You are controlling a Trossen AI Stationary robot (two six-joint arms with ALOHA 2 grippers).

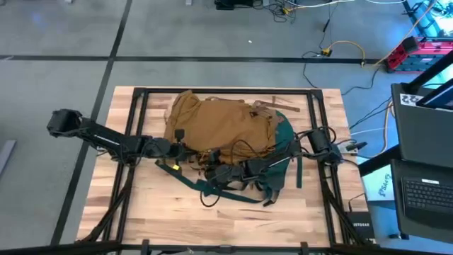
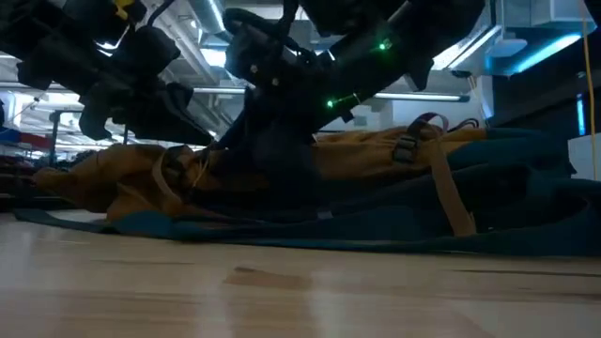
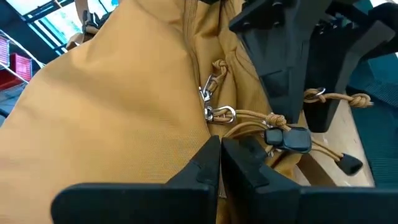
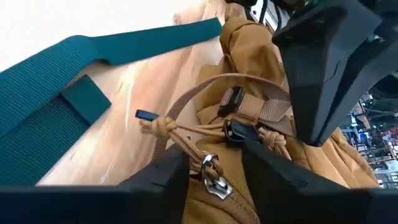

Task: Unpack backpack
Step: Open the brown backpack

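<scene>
We found the backpack (image 1: pixel 219 124) lying flat across the middle of the wooden counter (image 1: pixel 212 227), tan-brown body with dark teal base and straps. We judged it soft, limp and bulky: it would sag if lifted, so the metal zipper pull (image 3: pixel 214 112) was the better hold. The left end effector (image 3: pixel 221 158) had its fingers together beside that pull; the right end effector (image 4: pixel 214 168) stood apart, straddling the pull.

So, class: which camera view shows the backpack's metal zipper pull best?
The left wrist view: the zipper pull sits sharp and unobstructed on the tan backpack, just beyond the shut left claw. The right wrist view shows it partly, between the right claw's open fingers. The high and low views cannot resolve it.
</scene>
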